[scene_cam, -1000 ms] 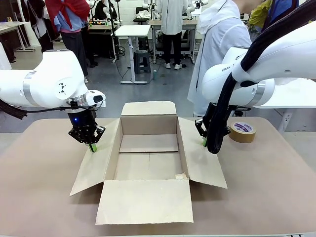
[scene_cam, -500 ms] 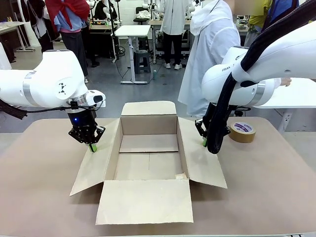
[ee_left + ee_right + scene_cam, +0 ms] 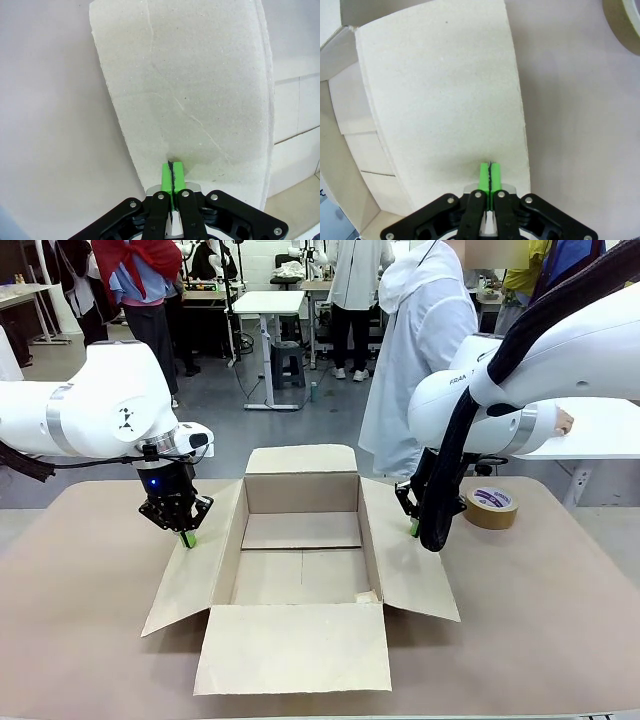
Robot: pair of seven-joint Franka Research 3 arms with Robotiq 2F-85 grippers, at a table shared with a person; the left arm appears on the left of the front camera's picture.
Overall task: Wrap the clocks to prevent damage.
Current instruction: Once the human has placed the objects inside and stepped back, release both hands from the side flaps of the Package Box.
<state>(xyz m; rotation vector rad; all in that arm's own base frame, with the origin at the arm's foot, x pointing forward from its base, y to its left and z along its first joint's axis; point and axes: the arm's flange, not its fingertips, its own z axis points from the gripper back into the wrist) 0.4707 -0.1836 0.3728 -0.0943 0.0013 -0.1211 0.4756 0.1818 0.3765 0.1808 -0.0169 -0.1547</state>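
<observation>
1. A brown box (image 3: 300, 493) stands open at the middle of the bench (image 3: 80, 620), with all four flaps spread outward.
2. The left tool (image 3: 187, 539) is closed, its green pads pressed together with nothing between them. Its tip rests on the left flap (image 3: 200, 570), close to that flap's outer edge.
3. The right tool (image 3: 414, 529) is closed in the same way and holds nothing. Its tip sits on the right flap (image 3: 410, 575), near the flap's outer edge.
4. The near flap (image 3: 295, 645) lies flat towards the bench's near edge, and the far flap (image 3: 300, 458) stands up at the back.
5. Inside the box, the cardboard floor and its seam are in view.
6. A tape roll (image 3: 491, 506) lies flat near the far right corner of the bench, just beyond the right flap. The right wrist view cuts it off at the corner of the picture.
7. A person (image 3: 420, 350) in a white coat stands at the far edge, behind the right arm.
8. In the front view a black cable (image 3: 445, 490) hangs from the right arm and covers much of the right tool.
</observation>
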